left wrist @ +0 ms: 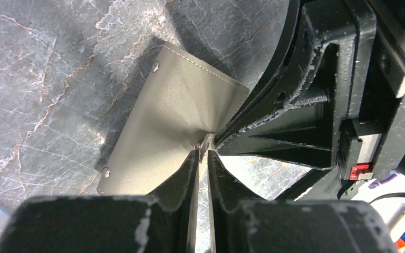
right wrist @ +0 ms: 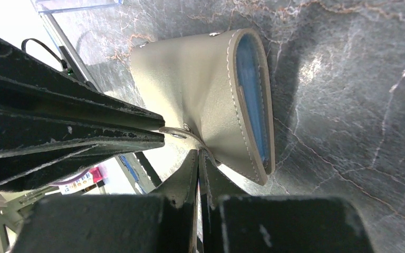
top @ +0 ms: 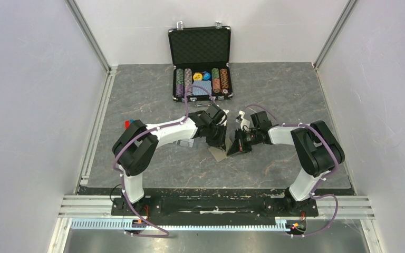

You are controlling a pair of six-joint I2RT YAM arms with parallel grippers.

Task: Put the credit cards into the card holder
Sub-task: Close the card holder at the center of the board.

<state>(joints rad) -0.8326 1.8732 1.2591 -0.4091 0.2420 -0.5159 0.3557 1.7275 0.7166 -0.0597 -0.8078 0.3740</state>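
Note:
The card holder (top: 219,153) is a taupe folding wallet resting on the grey table between the two arms. In the right wrist view the card holder (right wrist: 200,79) bulges open and shows its light blue lining (right wrist: 252,89). My left gripper (left wrist: 203,149) is pinched on the holder's small tab clasp, and the card holder (left wrist: 169,121) spreads out beyond it. My right gripper (right wrist: 199,153) is shut on the holder's edge beside that tab. The two grippers' fingertips nearly touch, left gripper (top: 217,139) and right gripper (top: 239,144). The credit cards are out of view.
An open black poker-chip case (top: 199,38) with chips and a blue deck stands at the back centre. A clear plastic sleeve (right wrist: 76,5) lies on the table near the left arm. Grey walls close in left and right.

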